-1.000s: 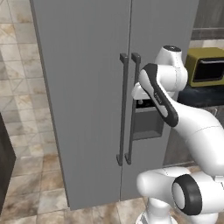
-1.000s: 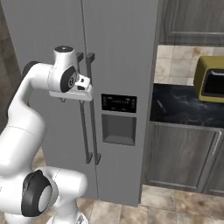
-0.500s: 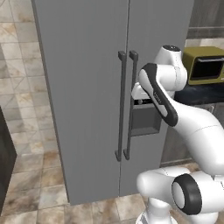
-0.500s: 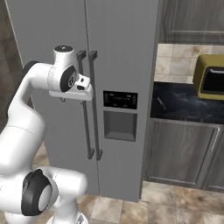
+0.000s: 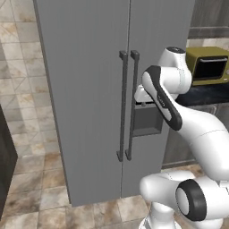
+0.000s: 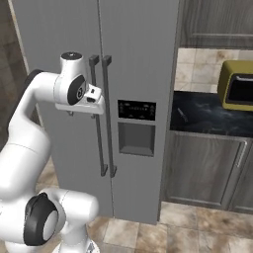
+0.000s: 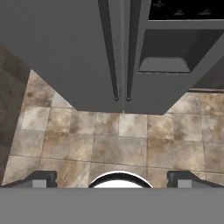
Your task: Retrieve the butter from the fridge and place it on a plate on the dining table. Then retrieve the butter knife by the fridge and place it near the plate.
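Note:
The fridge (image 5: pixel 85 89) is a tall grey double-door unit, and both doors are closed. Its two dark bar handles (image 5: pixel 127 107) run side by side down the middle seam. A black display panel (image 6: pixel 136 109) sits above a dispenser recess on the right door. My gripper (image 6: pixel 82 114) hangs in front of the handles at panel height, pointing down at the floor. In the hand view the gripper (image 7: pixel 112 178) is open with nothing between its fingertips (image 7: pixel 41 178), and the fridge's (image 7: pixel 57 48) lower doors lie above it. The butter, plate, dining table and butter knife are out of view.
A yellow-olive microwave (image 5: pixel 208 67) (image 6: pixel 238 90) stands on a black counter (image 6: pixel 197 116) right of the fridge. Grey-brown cabinets (image 6: pixel 207 168) sit below the counter. Beige stone tiles (image 7: pixel 113 144) cover the floor in front. A dark object (image 5: pixel 6 165) shows at the left edge.
The whole picture has shifted slightly, so the base has crept a little. The arm keeps the same pose before the handles, and the gripper stays open.

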